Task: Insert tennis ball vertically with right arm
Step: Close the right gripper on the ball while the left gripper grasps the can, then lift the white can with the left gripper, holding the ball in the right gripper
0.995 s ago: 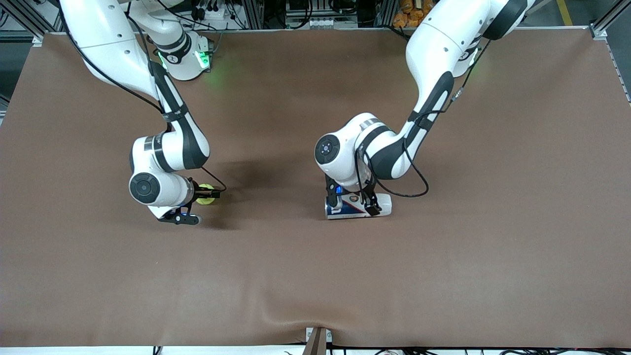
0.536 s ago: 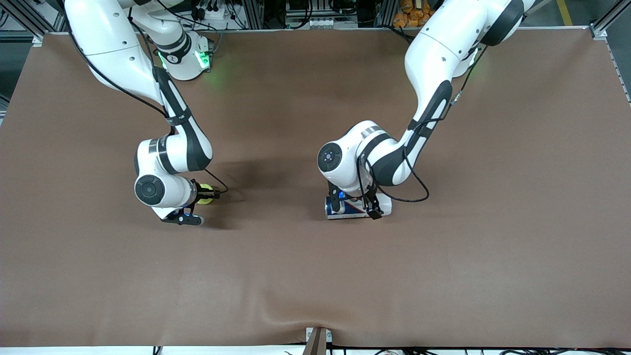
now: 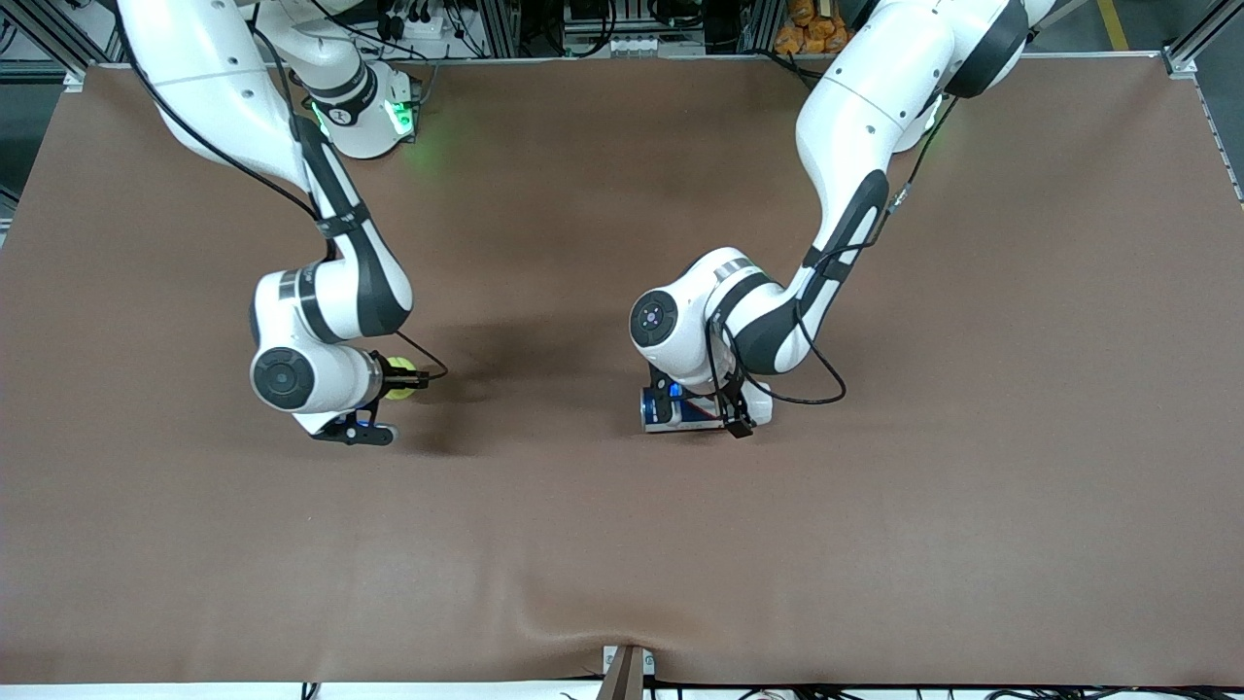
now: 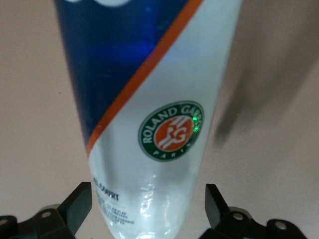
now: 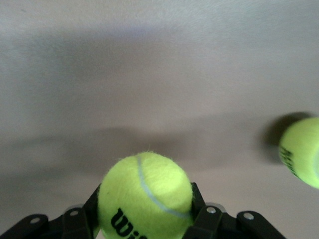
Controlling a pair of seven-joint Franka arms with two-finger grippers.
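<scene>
My right gripper (image 3: 401, 379) is shut on a yellow-green tennis ball (image 3: 394, 390) and holds it just above the table toward the right arm's end. In the right wrist view the ball (image 5: 144, 191) sits between the black fingers (image 5: 198, 201). A tennis ball can (image 3: 762, 407), blue and white with an orange stripe and a clear end, lies on its side near the table's middle. My left gripper (image 3: 700, 410) is down over it, open, one finger on each side with gaps. The left wrist view shows the can (image 4: 149, 99) between the fingertips (image 4: 215, 201).
A second tennis ball (image 5: 301, 152) lies on the table in the right wrist view; the front view does not show it. The brown mat (image 3: 972, 486) covers the table. A clamp (image 3: 627, 671) sits at the edge nearest the front camera.
The left gripper has sunk a little lower around the can. The right gripper with its ball swayed slightly and came back. The can has not moved.
</scene>
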